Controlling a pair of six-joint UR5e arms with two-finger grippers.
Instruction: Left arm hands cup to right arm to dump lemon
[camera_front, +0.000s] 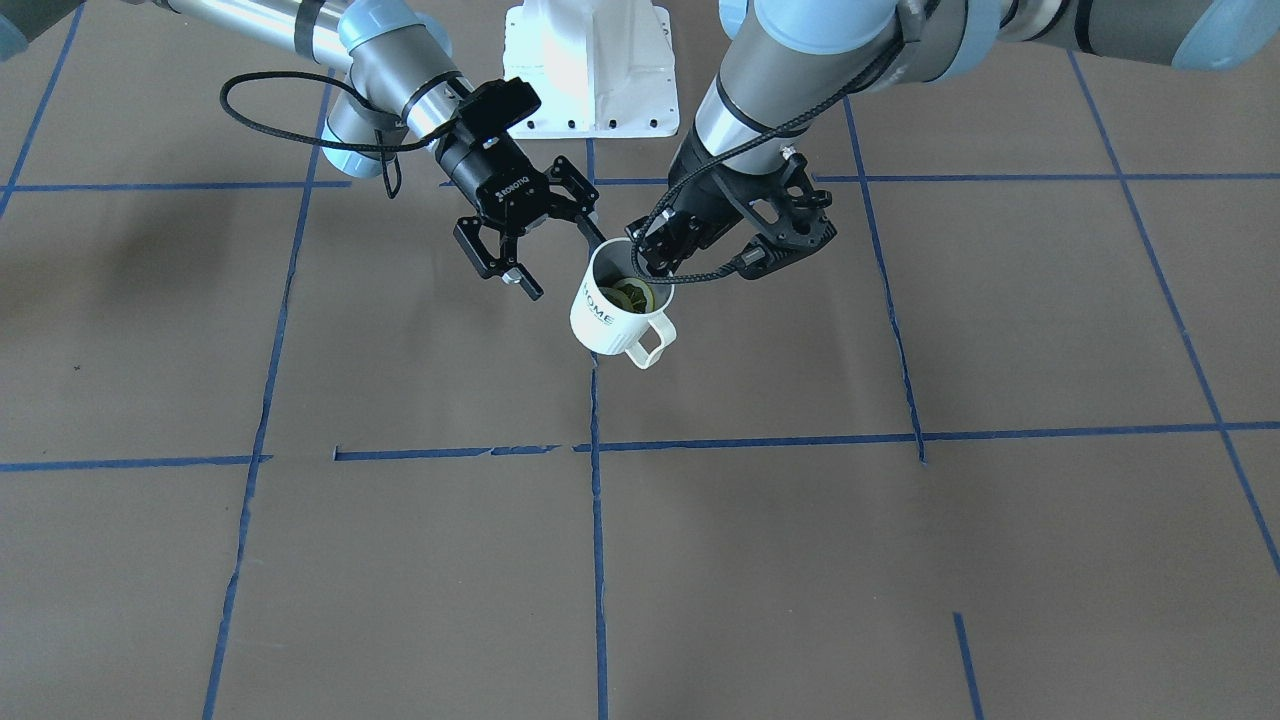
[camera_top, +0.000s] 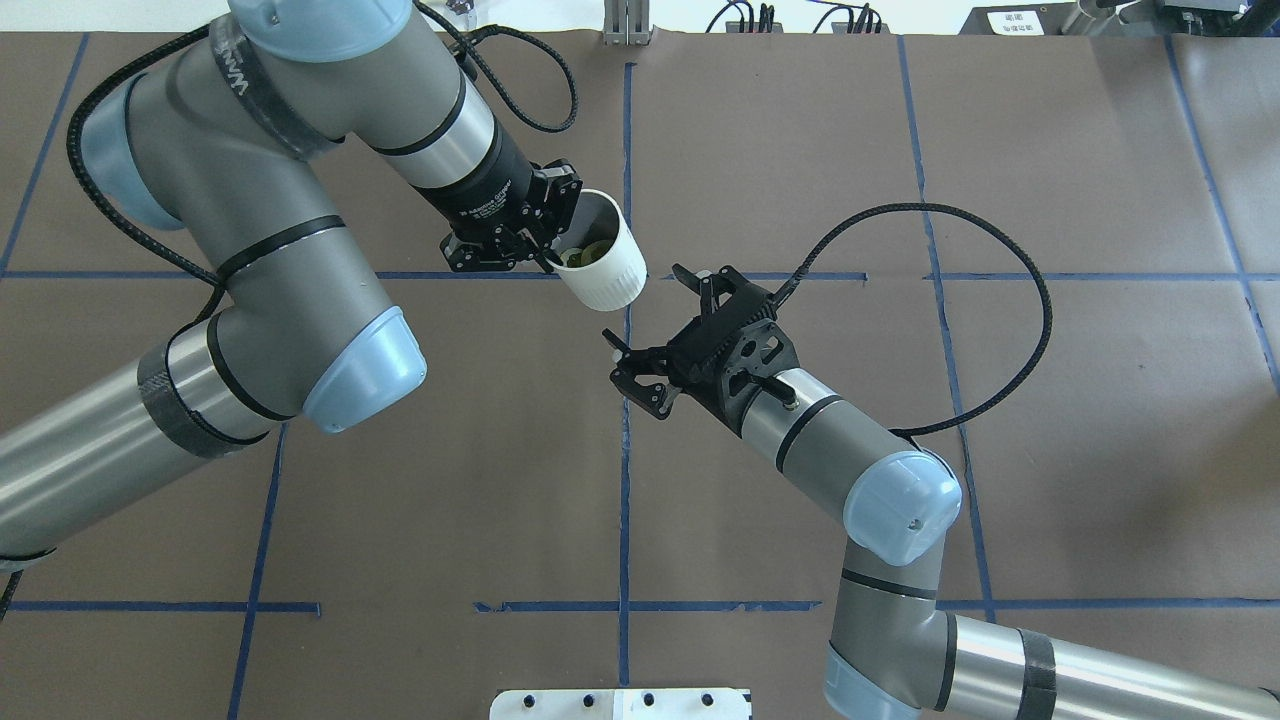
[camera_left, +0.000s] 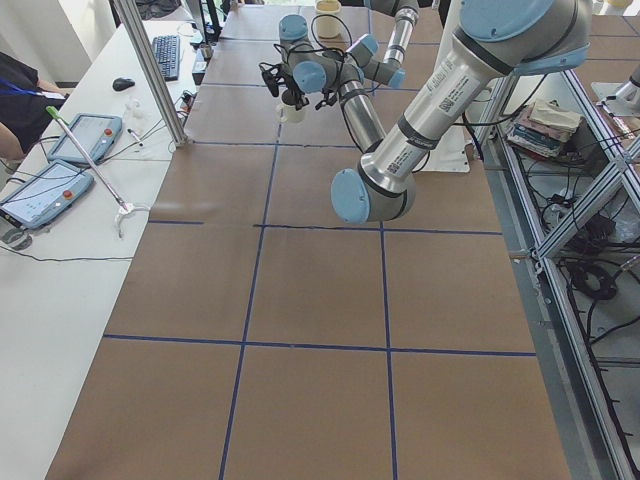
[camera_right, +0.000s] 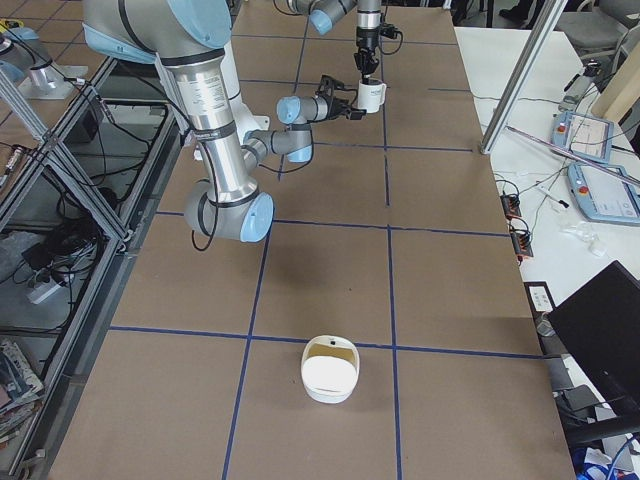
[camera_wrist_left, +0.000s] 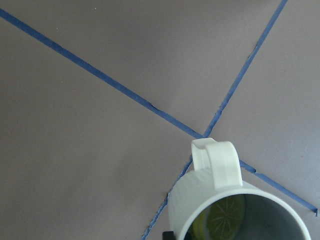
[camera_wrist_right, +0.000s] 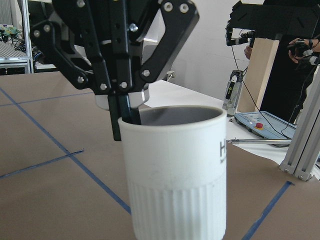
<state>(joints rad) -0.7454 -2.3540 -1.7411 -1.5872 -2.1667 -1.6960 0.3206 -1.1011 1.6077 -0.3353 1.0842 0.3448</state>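
Observation:
The white cup (camera_front: 603, 318) with "HOME" lettering hangs slightly tilted above the table near its centre, handle toward the operators' side. My left gripper (camera_front: 650, 262) is shut on its rim, one finger inside, as the overhead view (camera_top: 548, 258) also shows. The yellow-green lemon (camera_front: 632, 296) lies inside the cup (camera_top: 612, 278). My right gripper (camera_front: 565, 262) is open and empty right beside the cup, jaws spread toward it without touching (camera_top: 650, 310). The right wrist view shows the cup (camera_wrist_right: 175, 170) close ahead. The left wrist view shows the cup's handle (camera_wrist_left: 217, 160) and the lemon (camera_wrist_left: 220, 222).
The white robot base (camera_front: 590, 60) stands behind the cup. A white bowl-like container (camera_right: 330, 370) sits on the table toward my right end. Blue tape lines (camera_front: 597, 520) cross the brown table. Operator tablets (camera_left: 55, 175) lie on a side bench.

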